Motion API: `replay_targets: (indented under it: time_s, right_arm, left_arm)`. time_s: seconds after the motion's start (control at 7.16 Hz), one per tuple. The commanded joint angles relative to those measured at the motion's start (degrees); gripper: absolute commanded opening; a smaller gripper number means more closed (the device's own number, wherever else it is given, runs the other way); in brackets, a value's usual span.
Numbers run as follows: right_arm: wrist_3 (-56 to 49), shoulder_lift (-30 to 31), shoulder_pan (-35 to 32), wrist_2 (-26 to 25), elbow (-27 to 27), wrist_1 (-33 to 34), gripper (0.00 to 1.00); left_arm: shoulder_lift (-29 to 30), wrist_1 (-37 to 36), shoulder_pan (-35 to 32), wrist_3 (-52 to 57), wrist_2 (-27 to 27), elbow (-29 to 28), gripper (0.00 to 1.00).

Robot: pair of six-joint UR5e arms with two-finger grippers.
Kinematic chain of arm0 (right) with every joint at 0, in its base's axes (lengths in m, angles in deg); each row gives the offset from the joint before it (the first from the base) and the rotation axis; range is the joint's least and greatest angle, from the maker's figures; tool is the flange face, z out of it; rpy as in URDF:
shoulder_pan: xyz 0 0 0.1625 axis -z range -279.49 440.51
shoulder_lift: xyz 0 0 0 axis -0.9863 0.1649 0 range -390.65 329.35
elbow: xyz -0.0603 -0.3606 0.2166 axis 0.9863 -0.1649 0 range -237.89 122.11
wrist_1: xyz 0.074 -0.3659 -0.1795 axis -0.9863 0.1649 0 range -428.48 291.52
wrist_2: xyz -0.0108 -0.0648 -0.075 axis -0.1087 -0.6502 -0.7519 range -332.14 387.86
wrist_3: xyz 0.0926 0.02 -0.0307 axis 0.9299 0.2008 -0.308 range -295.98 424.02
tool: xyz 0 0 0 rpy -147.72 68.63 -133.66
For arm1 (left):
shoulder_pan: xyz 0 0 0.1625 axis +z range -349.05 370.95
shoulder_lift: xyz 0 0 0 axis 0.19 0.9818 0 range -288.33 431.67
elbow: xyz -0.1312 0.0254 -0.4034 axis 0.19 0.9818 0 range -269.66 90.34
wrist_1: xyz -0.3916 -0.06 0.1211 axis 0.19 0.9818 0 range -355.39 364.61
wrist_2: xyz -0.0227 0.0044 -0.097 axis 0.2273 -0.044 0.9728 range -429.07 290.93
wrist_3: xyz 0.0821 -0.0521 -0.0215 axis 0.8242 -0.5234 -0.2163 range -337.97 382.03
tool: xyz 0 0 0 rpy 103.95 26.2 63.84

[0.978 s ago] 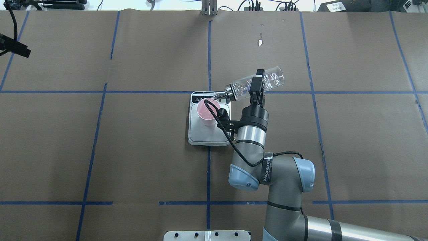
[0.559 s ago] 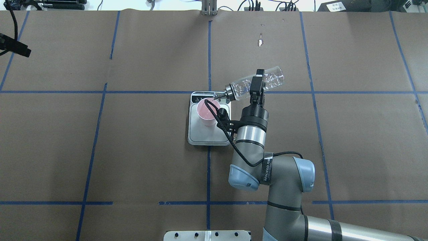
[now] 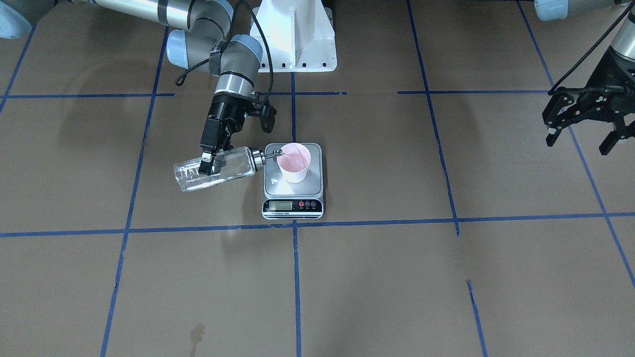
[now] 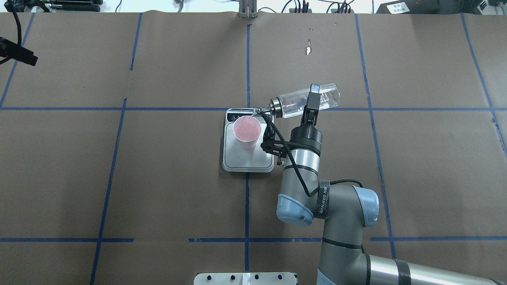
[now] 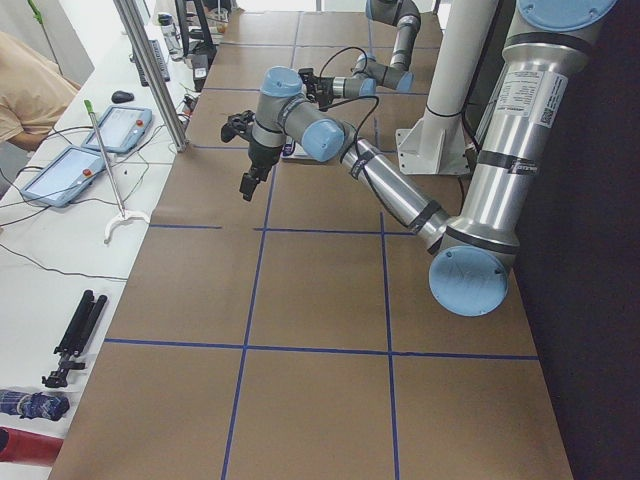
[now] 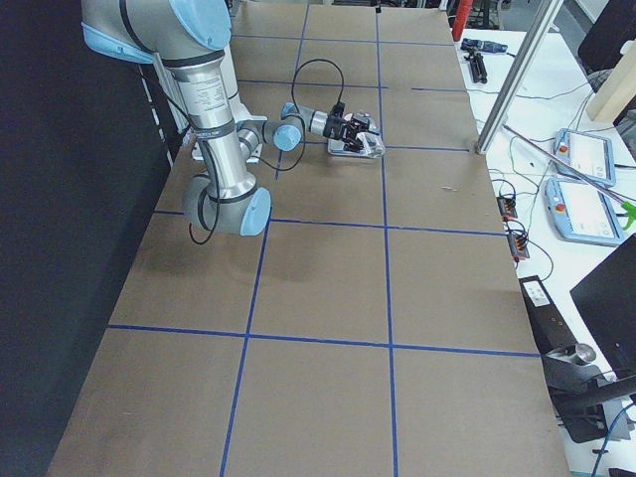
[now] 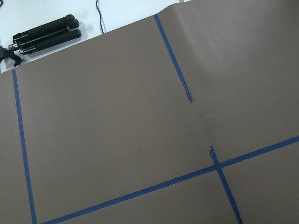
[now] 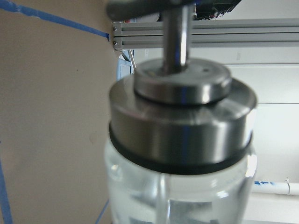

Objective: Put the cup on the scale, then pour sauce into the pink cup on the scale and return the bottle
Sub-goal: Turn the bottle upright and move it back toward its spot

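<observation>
Right claw [image 3: 207,167] pinches bottle [image 3: 234,165], spout tipped at rim of cup [image 3: 294,167] on scale [image 3: 271,187] for weighed pour | left claw [image 3: 580,135] spread, idle.

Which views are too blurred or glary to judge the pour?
Right wrist view: the bottle fills the frame, out of focus, against washed-out white. Overhead view: sharp, but glints on the glass obscure its contents. Front-facing view: clear and evenly lit, the cup on the scale easy to read, only soft shadows.
</observation>
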Motion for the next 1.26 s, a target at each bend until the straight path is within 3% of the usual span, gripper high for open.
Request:
replay_targets:
  time_s: [0.0,0.28,0.7,0.84,1.12]
  right_arm:
    - [1.1,2.0,0.3,1.6,0.0,-5.5,0.00]
    - [7.9,1.9,0.9,3.7,0.2,-5.6,0.00]
    - [18.7,2.2,1.2,11.8,5.3,-5.7,0.00]
    - [19.9,2.3,1.1,14.6,6.5,-7.9,0.00]
    - [25.7,7.1,0.8,17.0,6.5,-20.7,0.00]
  left_arm:
    - [0.0,0.0,0.0,-0.1,0.0,0.0,0.91]
    - [0.0,0.0,0.0,-0.1,0.0,0.0,0.91]
    - [0.0,0.0,0.0,-0.1,0.0,0.3,0.91]
    - [0.0,0.0,0.0,-0.1,0.0,0.3,0.91]
    - [0.0,0.0,0.0,-0.2,-0.1,0.3,0.91]
